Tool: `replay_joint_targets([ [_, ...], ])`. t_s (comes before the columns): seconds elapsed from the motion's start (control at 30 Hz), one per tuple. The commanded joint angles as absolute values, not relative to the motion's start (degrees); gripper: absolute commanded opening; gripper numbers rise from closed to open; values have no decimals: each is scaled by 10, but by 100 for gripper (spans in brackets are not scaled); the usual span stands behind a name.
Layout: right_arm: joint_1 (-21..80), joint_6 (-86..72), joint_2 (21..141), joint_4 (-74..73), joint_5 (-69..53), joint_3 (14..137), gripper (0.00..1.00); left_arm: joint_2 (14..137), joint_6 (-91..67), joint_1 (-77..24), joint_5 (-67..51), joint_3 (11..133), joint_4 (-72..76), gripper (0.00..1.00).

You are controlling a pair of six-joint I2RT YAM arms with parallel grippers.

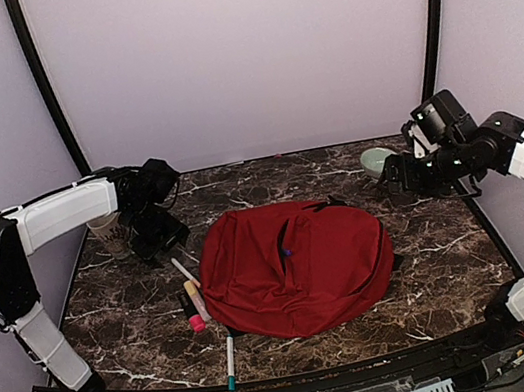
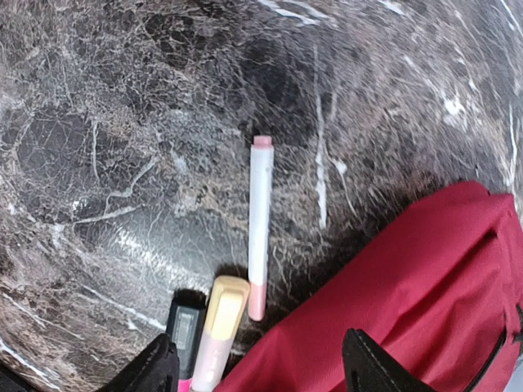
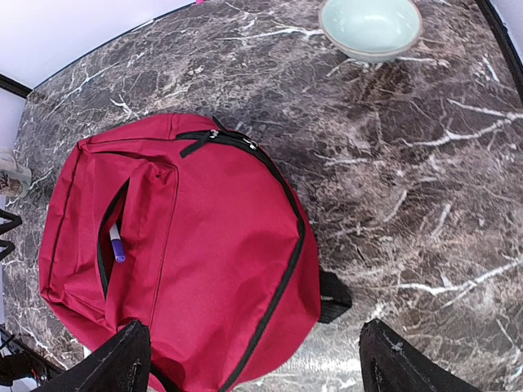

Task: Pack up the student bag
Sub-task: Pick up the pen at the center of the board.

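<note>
The bag (image 1: 295, 266) lies flat on the worktop (image 1: 435, 257), between the two arms. It sits just to the right of the left end effector (image 2: 261, 377) and to the left of the right end effector (image 3: 261, 363).

The left end effector points down at the worktop with its fingers (image 2: 151, 371) spread and nothing gripped. Straight ahead of it lies a white pen (image 2: 259, 229) with pink ends. A yellow-capped highlighter (image 2: 219, 331) and a black item (image 2: 186, 327) lie under its left finger, touching each other. A corner of the bag runs under the right finger. This looks like a pose for lining up on the loose stationery, and the pen lies close to the centre line between the fingers. The pen's near end and the highlighter are close together and hard against the bag's edge, so closing there could catch the fabric or take both at once.

The right end effector hangs to the right of the bag, also spread wide and empty. Below and to its left the front pocket (image 3: 110, 237) gapes open, and a purple pen (image 3: 117, 243) shows inside it. The pocket mouth is slack, but this arm is moving and isn't working on the fabric. A pale bowl (image 3: 372, 24) stands well ahead of it, apart from the bag.

A teal marker (image 1: 230, 359) lies nearer the arm bases than the left end effector, just beside the bag. A cup (image 1: 111, 233) stands close on that end effector's outer side.
</note>
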State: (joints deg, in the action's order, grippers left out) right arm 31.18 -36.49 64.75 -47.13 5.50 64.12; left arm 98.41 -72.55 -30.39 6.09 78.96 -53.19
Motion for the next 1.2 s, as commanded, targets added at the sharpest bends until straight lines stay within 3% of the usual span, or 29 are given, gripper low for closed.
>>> replay_joint_targets([
  [0.0,310,-407,605,-497,79,622,89,1011,-837,-289,55,802,-543,70],
  [0.83,310,-531,494,-570,103,584,85,1164,-768,-225,-2,793,-463,46],
  [1.17,310,-534,528,-555,98,597,85,1185,-742,-214,-11,788,-434,7],
])
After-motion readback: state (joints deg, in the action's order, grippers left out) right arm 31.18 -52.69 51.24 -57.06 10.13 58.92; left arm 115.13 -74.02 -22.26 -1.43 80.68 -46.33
